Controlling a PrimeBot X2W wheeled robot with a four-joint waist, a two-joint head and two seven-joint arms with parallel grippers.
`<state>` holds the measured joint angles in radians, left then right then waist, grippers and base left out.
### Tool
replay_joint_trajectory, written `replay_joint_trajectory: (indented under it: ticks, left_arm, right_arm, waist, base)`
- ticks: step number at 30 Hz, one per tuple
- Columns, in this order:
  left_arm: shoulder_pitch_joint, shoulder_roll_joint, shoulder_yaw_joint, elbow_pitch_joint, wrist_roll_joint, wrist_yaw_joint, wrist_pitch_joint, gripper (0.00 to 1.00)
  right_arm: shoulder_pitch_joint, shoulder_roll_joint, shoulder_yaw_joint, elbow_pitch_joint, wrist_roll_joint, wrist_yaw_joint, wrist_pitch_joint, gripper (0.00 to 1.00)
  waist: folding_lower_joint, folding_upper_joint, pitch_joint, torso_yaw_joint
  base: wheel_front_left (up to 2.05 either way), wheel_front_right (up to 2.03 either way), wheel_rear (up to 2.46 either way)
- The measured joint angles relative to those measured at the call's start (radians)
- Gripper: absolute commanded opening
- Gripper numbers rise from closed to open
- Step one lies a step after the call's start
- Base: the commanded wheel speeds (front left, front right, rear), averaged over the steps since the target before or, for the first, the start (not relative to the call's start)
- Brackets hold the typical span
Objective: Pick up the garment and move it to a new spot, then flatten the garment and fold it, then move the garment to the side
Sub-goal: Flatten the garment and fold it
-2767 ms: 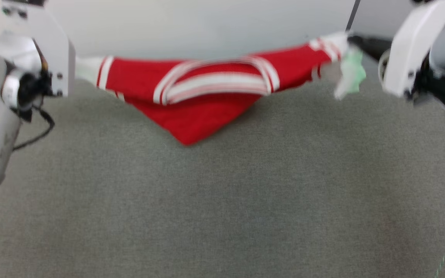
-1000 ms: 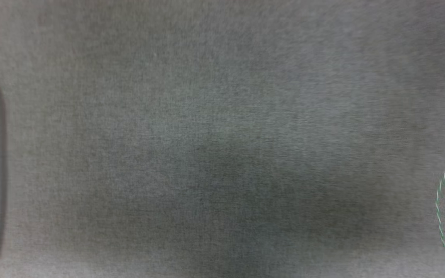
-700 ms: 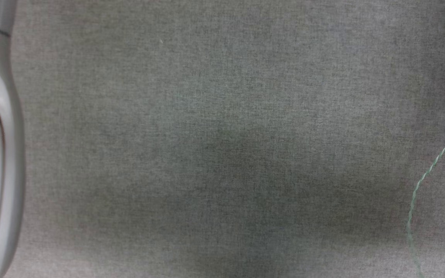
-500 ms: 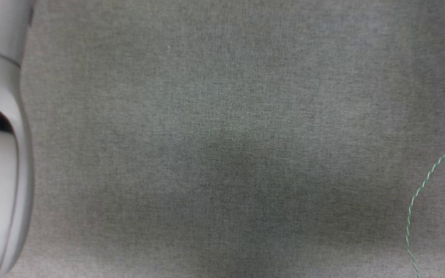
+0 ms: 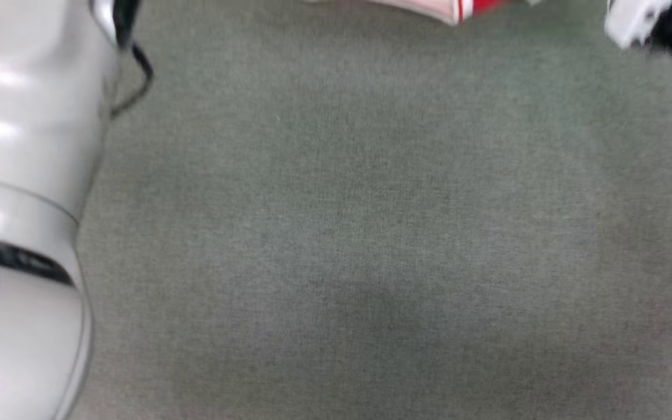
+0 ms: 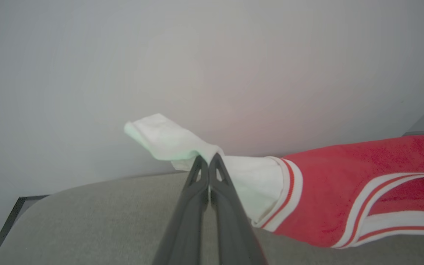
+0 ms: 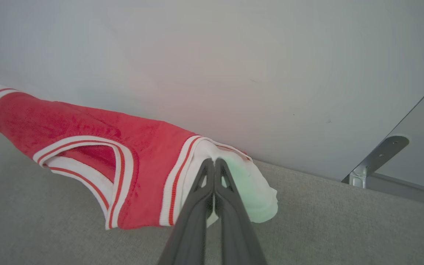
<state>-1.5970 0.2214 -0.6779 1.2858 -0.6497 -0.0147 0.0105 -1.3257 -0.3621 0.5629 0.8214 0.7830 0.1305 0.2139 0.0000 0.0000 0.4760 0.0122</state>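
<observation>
left gripper [image 6: 208,159]: jaws closed on one white sleeve of the garment [image 6: 329,191], pinched at the tips. right gripper [image 7: 214,162]: jaws closed on the opposite white sleeve. the garment hangs stretched between the two grippers over the far part of the grey surface [image 7: 50,228], before a pale wall [image 6: 197,55], with the striped neck trim sagging at the middle. whether its lowest fold touches the surface cannot be told. head view is blurred: a garment edge at the far side, the left forearm [image 5: 21,175] at left. metal bracket [image 7: 377,156] at far right.
</observation>
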Motion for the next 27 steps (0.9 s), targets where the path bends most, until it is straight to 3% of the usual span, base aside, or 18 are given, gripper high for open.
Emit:
replay_joint_trajectory:
  ticks: [10, 16, 27]
  left_arm:
    - [0.266, 0.051, -0.016, 0.002, -0.023, -0.047, 0.008, 0.00]
    - [0.413, 0.072, -0.002, -0.005, -0.056, -0.072, -0.030, 0.00]
    - [0.669, 0.084, -0.008, -0.069, -0.082, -0.072, -0.068, 0.00]
  right_arm:
    - [0.287, -0.176, 0.123, -0.247, 0.233, 0.000, 0.095, 0.00]
    - [0.439, -0.250, 0.142, -0.362, 0.317, 0.000, 0.123, 0.00]
    - [0.710, -0.382, 0.108, -0.537, 0.395, 0.000, 0.151, 0.00]
  waist:
    - [0.0000, 0.0000, -0.153, -0.004]
    - [0.0000, 0.0000, -0.234, -0.014]
    - [0.0000, 0.0000, -0.319, -0.017]
  base:
    - [0.00, 0.00, 0.00]
    - [0.00, 0.00, 0.00]
    - [0.00, 0.00, 0.00]
